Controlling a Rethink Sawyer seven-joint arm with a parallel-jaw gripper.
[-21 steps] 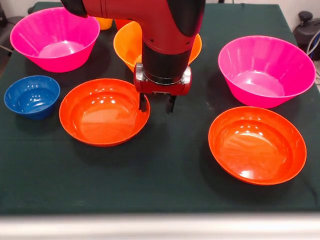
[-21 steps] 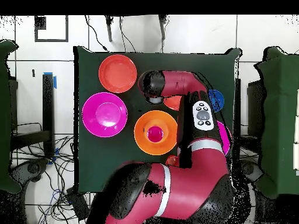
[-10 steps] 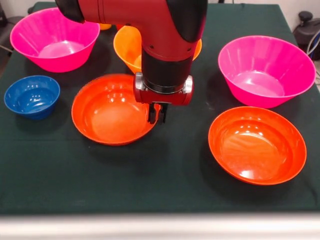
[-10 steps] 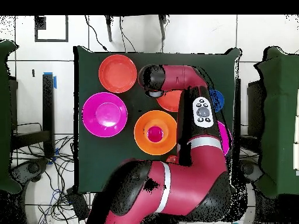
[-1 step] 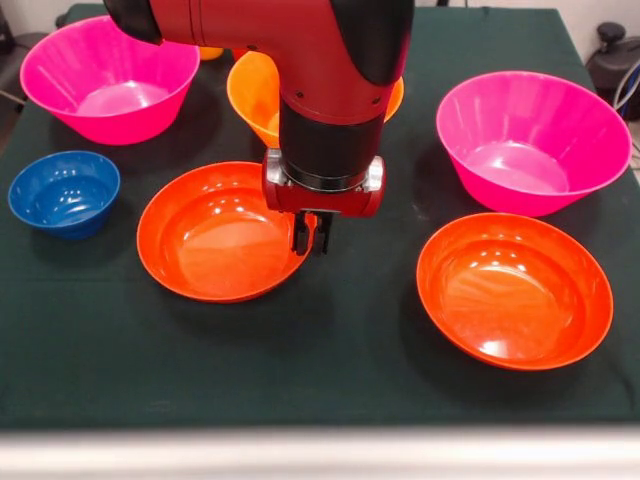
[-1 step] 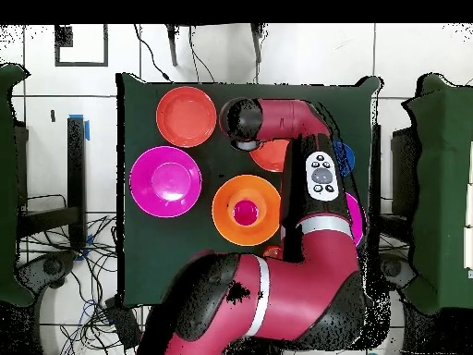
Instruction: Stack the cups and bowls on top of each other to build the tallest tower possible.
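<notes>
Two shallow red-orange bowls lay on the dark green surface (image 5: 330, 360) as the red arm's hand (image 5: 308, 236) pinched the right-hand rim of the left shallow bowl (image 5: 215, 235), its fingers drawn close together on the thin edge. The right shallow bowl (image 5: 513, 290) sat untouched, well apart. Two deep pink bowls flanked the scene, the left pink bowl (image 5: 108, 75) at the far corner and the right pink bowl (image 5: 532, 140) just behind the free shallow dish. The small blue bowl (image 5: 63, 192) rested at the left edge. Behind the arm, the large orange bowl (image 5: 255, 90) showed only in part; seen from overhead, the same orange bowl (image 6: 246, 210) held something pink-red at its centre, too blurred to identify.

The gripped bowl looked light, stiff and glossy, so a rim pinch would likely slip or let the dish swing and tilt if lifted fast. Its wide, thin lip appeared to be the only hold the hand could manage. No tower could be seen rising above the orange bowl.
</notes>
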